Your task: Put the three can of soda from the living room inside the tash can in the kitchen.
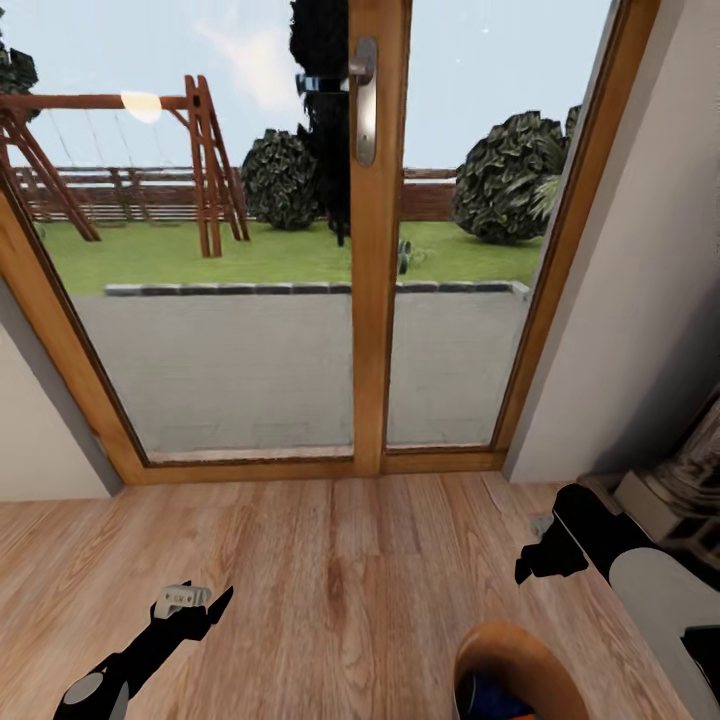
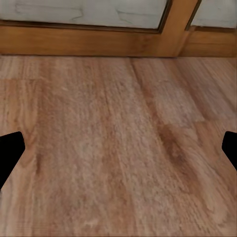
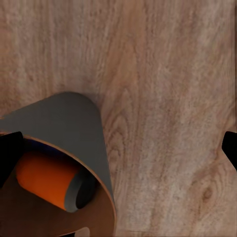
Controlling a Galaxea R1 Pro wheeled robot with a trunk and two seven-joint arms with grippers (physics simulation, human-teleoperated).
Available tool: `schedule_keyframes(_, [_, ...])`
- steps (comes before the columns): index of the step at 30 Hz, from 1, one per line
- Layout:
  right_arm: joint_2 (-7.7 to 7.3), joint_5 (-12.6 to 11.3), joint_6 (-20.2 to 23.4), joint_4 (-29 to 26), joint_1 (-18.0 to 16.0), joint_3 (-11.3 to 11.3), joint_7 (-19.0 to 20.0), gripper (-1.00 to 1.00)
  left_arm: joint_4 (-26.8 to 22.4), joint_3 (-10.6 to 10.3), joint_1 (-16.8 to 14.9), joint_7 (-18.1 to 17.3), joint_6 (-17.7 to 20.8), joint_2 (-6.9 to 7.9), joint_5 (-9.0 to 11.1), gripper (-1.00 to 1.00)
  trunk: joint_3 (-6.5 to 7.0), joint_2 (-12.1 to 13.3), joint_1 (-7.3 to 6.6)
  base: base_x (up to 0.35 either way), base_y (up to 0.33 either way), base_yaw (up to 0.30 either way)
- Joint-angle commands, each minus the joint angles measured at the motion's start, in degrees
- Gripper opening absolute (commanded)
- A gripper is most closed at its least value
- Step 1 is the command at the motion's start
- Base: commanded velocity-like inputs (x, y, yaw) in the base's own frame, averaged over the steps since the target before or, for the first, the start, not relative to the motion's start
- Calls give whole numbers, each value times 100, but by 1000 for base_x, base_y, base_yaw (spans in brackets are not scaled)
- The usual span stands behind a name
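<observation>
The tash can [image 1: 510,655] shows at the bottom edge of the head view, its coppery brown inside facing up. Inside it lies a blue can of soda [image 1: 488,694] with a sliver of orange-red beside it. In the right wrist view the bin's grey outside [image 3: 64,118] tapers over the plank floor, and an orange can with a grey top [image 3: 47,180] lies on its side within. My right gripper [image 1: 535,560] hangs open above and to the right of the bin, empty [image 3: 118,153]. My left gripper [image 1: 200,600] is open over bare floor [image 2: 118,148].
Wood-framed glass doors [image 1: 368,300] of the living room stand straight ahead, with a garden behind them. Pale walls flank the doors on both sides. An ornate fireplace base [image 1: 690,480] sits at the right by my right arm. Warm plank floor [image 1: 330,560] stretches between me and the doors.
</observation>
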Motion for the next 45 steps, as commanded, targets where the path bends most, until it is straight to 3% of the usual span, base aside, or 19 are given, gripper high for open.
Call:
schedule_keyframes(1, [0,0,0,0,0,0,0,100,3,0,0,1,0,0,-1,100,23,2,-2,0,0,0])
schedule_keyframes(7, [-2,0,-6,-3,4,0,-6,100,10,0,0,4,0,0,-1,100,156,10,-18,0,0,0])
schedule_keyframes(13, [-12,-11,-290,-3,8,-6,-9,100,12,0,0,5,0,0,-1,100,286,41,-45,0,0,0])
schedule_keyframes(33, [-18,-17,-427,-21,18,-25,-18,100,294,0,0,6,8,0,-1,100,645,843,-484,0,0,0])
schedule_keyframes(45, [-28,-34,-1064,-21,239,-61,-41,100,302,0,0,7,8,-4,-1,100,861,1324,-748,0,0,0])
